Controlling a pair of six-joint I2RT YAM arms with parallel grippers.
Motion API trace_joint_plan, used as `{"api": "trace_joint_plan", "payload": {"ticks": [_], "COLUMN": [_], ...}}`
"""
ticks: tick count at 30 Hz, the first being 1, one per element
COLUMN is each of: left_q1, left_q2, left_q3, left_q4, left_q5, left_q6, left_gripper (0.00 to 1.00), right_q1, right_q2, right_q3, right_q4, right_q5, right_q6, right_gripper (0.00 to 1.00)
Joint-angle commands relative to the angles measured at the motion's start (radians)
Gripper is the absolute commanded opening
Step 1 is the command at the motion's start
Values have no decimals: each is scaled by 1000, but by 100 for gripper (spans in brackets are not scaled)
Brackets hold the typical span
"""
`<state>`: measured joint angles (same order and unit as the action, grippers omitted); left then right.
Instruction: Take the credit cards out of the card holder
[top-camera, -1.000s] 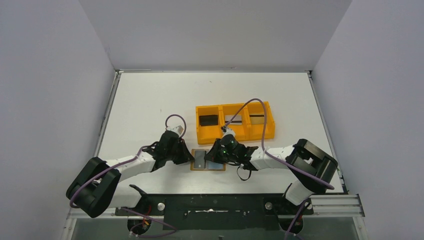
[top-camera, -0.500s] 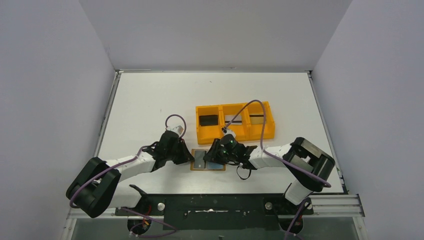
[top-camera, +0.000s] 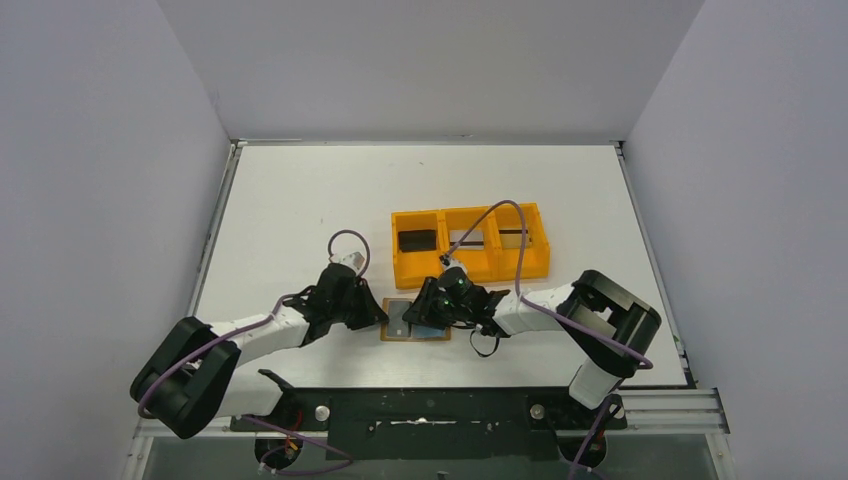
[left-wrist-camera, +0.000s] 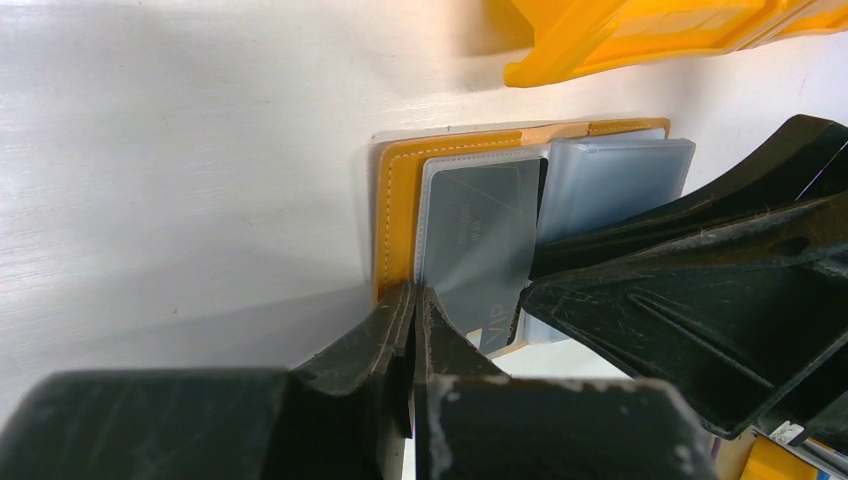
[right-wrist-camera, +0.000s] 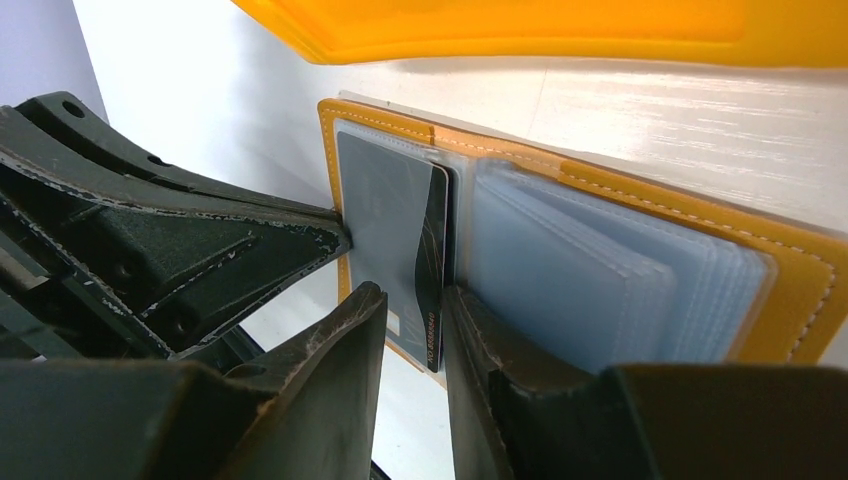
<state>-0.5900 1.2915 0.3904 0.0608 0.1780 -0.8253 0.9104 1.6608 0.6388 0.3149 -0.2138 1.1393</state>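
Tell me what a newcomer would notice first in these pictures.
First comes the bright orange tray mid-table, then the tan card holder lying open just in front of it, between both arms. At its fold the edge of a dark card sticks out of its clear pocket between the parted fingers of the right claw. The shut left claw sits at the edge of the holder's left panel.

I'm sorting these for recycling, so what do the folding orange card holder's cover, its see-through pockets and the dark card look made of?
Tan-orange folding card holder cover: leather or faux leather, matte, with pale stitching along the edge.
Pale bluish see-through pockets: soft clear plastic, slightly glossy, stacked in layers.
Thin dark card: probably rigid plastic, glossy, with fine gold lines on its face.
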Motion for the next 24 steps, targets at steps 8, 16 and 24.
{"api": "trace_joint_plan", "payload": {"ticks": [8,16,24], "left_q1": [-7,-6,-7], "left_q2": [-9,-25,-26], "left_q3": [-72,-74,-88], "left_q4": [-45,-46,-48], "left_q5": [-17,-18,-36], "left_q6": [-31,-56,-66], "left_gripper": [0,0,0], "right_q1": [41,85,127], "right_q2": [-43,3,14], "right_q3": [113,178,249], "right_q4": [-300,-440,-574], "right_q5": [188,264,368], "right_q6": [-24,-1,10], "right_gripper": [31,29,33]}}
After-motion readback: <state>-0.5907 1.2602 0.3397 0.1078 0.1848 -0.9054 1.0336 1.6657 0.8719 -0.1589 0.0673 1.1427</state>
